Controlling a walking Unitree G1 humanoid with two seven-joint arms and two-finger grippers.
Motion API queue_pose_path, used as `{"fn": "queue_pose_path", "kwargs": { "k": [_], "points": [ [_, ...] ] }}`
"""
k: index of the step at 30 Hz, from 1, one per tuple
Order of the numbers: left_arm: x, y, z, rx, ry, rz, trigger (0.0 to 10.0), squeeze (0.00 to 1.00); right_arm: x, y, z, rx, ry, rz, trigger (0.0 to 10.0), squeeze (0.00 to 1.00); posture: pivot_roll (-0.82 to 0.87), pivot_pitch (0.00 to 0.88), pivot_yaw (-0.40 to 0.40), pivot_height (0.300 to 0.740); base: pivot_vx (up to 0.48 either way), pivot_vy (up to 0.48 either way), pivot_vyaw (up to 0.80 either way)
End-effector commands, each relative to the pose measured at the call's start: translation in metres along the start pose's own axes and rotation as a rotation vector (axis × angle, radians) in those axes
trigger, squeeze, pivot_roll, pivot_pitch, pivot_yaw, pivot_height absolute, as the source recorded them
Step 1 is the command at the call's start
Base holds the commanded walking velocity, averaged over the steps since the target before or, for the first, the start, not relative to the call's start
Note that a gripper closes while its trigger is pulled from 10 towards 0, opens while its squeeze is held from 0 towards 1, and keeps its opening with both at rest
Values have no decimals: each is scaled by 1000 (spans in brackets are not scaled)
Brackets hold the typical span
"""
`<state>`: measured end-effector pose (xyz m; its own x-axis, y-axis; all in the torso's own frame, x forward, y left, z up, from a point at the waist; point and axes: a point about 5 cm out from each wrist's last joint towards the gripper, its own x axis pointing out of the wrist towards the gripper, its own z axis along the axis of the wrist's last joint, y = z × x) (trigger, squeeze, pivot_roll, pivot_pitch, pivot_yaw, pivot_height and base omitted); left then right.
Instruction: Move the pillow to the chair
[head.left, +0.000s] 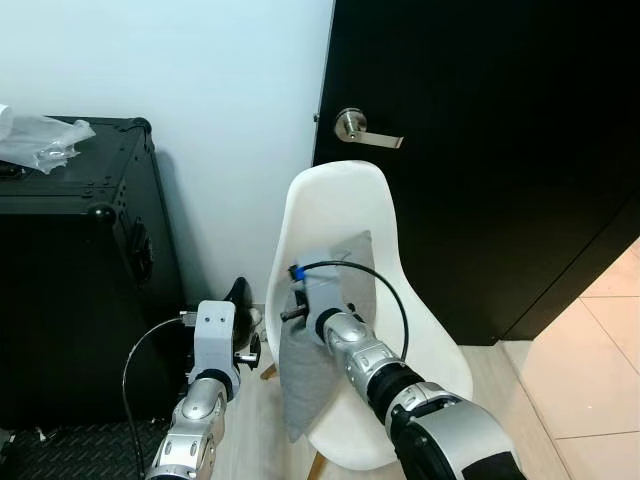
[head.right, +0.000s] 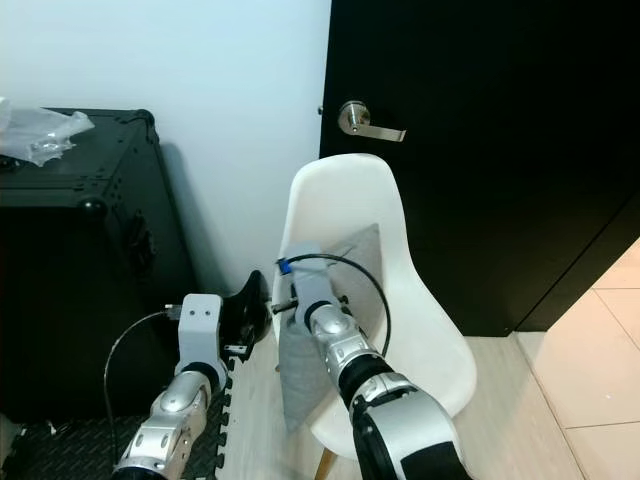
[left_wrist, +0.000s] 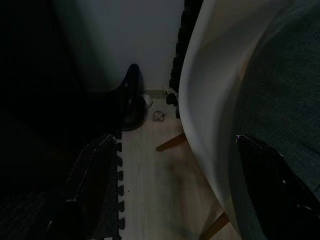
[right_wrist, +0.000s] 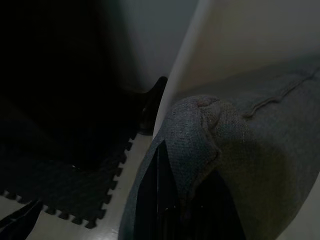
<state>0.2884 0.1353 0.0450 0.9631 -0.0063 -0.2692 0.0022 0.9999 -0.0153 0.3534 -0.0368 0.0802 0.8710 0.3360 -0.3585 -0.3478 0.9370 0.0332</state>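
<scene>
A grey pillow (head.left: 318, 345) stands on edge on the seat of the white shell chair (head.left: 345, 205), leaning on the backrest, with its lower corner hanging past the seat's front left edge. My right gripper (right_wrist: 187, 172) is shut on the pillow's (right_wrist: 260, 135) upper left edge, and the fabric bunches between its black fingers (right_wrist: 159, 200). My left gripper (left_wrist: 174, 140) is low beside the chair's left side and open. Its fingers (left_wrist: 87, 190) are spread wide, with nothing between them.
A tall black flight case (head.left: 70, 250) with a clear plastic bag (head.left: 35, 140) on top stands to the left. Behind the chair is a black door (head.left: 480, 150) with a lever handle (head.left: 365, 128). A black object (left_wrist: 131, 97) lies by the wall, beside a foam mat (left_wrist: 97, 205).
</scene>
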Motion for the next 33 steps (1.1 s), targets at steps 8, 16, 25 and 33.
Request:
{"fn": "queue_pose_path", "kwargs": {
  "k": [8,16,25,33],
  "points": [
    [0,15,12,55,-30,29,10000,0,-6,-27,-16,72,45,-117,10000,0,161,82,-105,665,0,0,0],
    [-2,17,13,59,-30,36,10000,0,-12,-55,-25,53,70,-241,10000,0,155,86,-104,640,0,0,0],
    [-4,9,12,52,-21,20,10000,0,-12,-47,-29,-30,73,-202,10000,0,138,96,-113,600,0,0,0],
    [-5,7,11,44,-17,17,10000,0,-10,-28,-32,-108,73,-102,10000,0,131,101,-117,577,0,0,0]
  ]
}}
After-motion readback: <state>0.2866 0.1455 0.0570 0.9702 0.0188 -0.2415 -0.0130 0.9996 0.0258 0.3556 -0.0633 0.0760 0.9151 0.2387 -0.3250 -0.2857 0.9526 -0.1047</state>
